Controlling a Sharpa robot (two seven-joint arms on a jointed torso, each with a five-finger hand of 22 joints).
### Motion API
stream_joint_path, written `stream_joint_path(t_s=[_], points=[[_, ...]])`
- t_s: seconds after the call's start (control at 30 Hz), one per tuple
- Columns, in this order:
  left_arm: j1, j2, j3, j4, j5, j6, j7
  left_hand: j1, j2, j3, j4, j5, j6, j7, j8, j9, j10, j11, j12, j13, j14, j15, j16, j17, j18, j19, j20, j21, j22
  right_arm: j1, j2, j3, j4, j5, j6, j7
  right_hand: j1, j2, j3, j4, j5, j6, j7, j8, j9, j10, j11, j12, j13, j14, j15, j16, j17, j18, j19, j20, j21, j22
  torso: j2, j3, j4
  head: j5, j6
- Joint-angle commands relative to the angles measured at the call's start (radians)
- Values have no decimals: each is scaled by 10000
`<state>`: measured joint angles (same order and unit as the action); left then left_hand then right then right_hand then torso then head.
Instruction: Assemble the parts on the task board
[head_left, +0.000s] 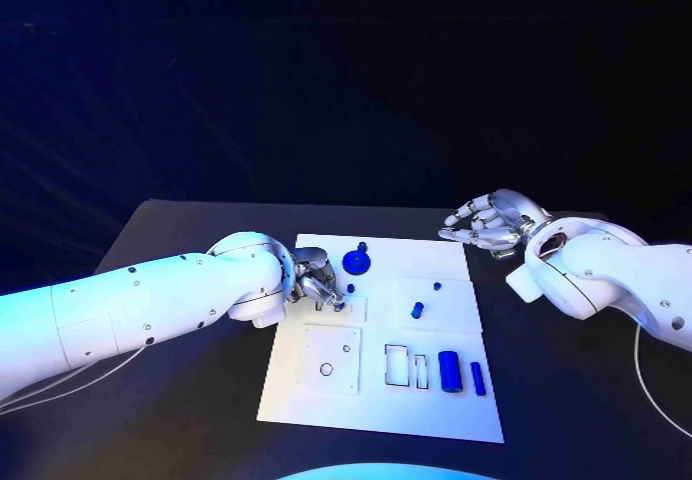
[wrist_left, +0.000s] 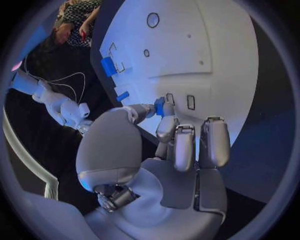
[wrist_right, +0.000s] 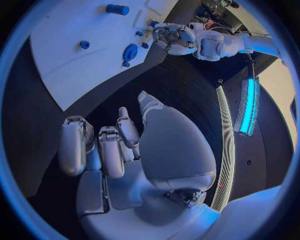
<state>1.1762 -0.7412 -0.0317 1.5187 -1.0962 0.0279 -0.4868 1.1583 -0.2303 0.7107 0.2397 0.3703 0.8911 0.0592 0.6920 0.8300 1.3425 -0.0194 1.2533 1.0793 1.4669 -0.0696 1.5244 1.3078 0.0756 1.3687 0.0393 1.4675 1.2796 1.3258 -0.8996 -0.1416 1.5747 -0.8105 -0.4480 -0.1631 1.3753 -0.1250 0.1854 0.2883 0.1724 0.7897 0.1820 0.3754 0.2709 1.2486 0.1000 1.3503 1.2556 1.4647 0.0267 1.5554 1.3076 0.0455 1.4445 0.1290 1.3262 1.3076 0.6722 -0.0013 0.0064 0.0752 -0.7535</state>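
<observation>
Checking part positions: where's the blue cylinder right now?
In the head view the blue cylinder lies on the task board near its front right corner, between a thinner blue pin and two empty rectangular slots.

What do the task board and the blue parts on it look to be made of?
The task board: matte white, flat, with crisp cut-out slots; probably plastic, possibly painted metal. The blue cylinder and blue disc: uniform saturated colour with a soft sheen, likely moulded or printed plastic.

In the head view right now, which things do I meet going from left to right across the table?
Left hand holding a small blue part → blue cylinder on the task board → right hand.
</observation>
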Motion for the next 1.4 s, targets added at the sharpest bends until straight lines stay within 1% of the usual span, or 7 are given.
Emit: stream_joint_path(t_s=[0.03, 0.2, 0.53, 0.77, 0.9, 1.07, 1.4], points=[[-46, 0, 4, 28, -549, -49, 74, -52, 37, 2118, -2195, 60, 69, -17, 50, 28, 47, 6, 28, 8, 848, -53, 62, 1934, -116, 52, 1, 68, 9, -8, -13, -2, 10, -82, 59, 121, -30, -49, 20, -40, -19, -61, -34, 48, -9, 28, -32, -11, -16, 920, -48, -47, 2068, 129, -37, -34, -28, 1107, -5, -4, -6, 46, 15], [-85, 4, 3, 44, -675, 67, 82, -63, 20, 2116, -2197, 94, 79, -22, 52, 33, 57, 0, 33, 14, 851, -58, 68, 1943, -123, 74, -3, 79, 40, -8, -26, -3, 15, -131, 124, 64, -29, -63, 18, -44, -19, -62, -35, 55, -9, 26, -34, -13, -22, 915, -49, -54, 2051, 126, -30, -35, -17, 1115, 13, -3, -17, 116, 21], [-142, 18, 1, 22, -836, 46, 33, -69, 12, 2121, -2199, 132, 91, -29, 53, 37, 66, -7, 35, 19, 854, -64, 75, 1954, -126, 87, -7, 86, 58, -8, -25, -4, 79, -193, 172, 45, -29, -63, 18, -44, -19, -62, -35, 55, -9, 26, -34, -13, -22, 915, -49, -54, 2051, 126, -30, -35, -17, 1115, 12, -8, -9, 147, -2], [-157, 0, 1, 46, -876, -21, 17, -71, 7, 2126, -2202, 160, 100, -34, 54, 40, 76, -12, 43, 32, 854, -67, 74, 1952, -127, 89, -10, 88, 60, -8, -3, -5, 101, -202, 174, 67, -36, -70, 20, -41, -18, -61, -37, 66, -10, 16, -35, -22, -36, 921, -50, -46, 2072, 127, -31, -36, -23, 1112, 12, -7, -25, 143, -7], [-159, -17, 1, 50, -800, 61, 5, -71, 1, 2136, -2210, 202, 116, -41, 54, 43, 92, -19, 54, 50, 858, -73, 83, 1966, -129, 98, -14, 93, 71, -8, 3, -5, 113, -199, 200, 57, -36, -70, 20, -41, -18, -61, -37, 66, -10, 16, -35, -22, -36, 921, -50, -46, 2072, 127, -31, -36, -23, 1112, 11, -9, -7, 118, -53], [-161, -9, 1, 29, -639, 225, -23, -130, -74, 2142, -2242, 536, 219, -73, 25, 46, 156, -48, 72, 110, 862, -100, 98, 1988, -133, 109, -42, 103, 91, -8, 15, -6, 131, -197, 239, 41, -42, -68, 23, -37, -17, -61, -37, 72, -10, 9, -36, -27, -45, 919, -51, -49, 2065, 129, -34, -37, -31, 1108, 1, -13, -7, 145, -44], [-163, 6, 0, -38, -181, 613, -89, -186, -115, 2091, -2247, 760, 269, -84, 1, 51, 159, -59, 38, 88, 855, -108, 85, 1964, -130, 96, -53, 97, 78, -9, 32, -11, 122, -115, 325, 4, -46, -62, 30, -35, -14, -63, -38, 80, -11, 3, -37, -32, -53, 918, -52, -51, 2059, 127, -30, -38, -27, 1112, -8, -4, -17, 197, -52]])
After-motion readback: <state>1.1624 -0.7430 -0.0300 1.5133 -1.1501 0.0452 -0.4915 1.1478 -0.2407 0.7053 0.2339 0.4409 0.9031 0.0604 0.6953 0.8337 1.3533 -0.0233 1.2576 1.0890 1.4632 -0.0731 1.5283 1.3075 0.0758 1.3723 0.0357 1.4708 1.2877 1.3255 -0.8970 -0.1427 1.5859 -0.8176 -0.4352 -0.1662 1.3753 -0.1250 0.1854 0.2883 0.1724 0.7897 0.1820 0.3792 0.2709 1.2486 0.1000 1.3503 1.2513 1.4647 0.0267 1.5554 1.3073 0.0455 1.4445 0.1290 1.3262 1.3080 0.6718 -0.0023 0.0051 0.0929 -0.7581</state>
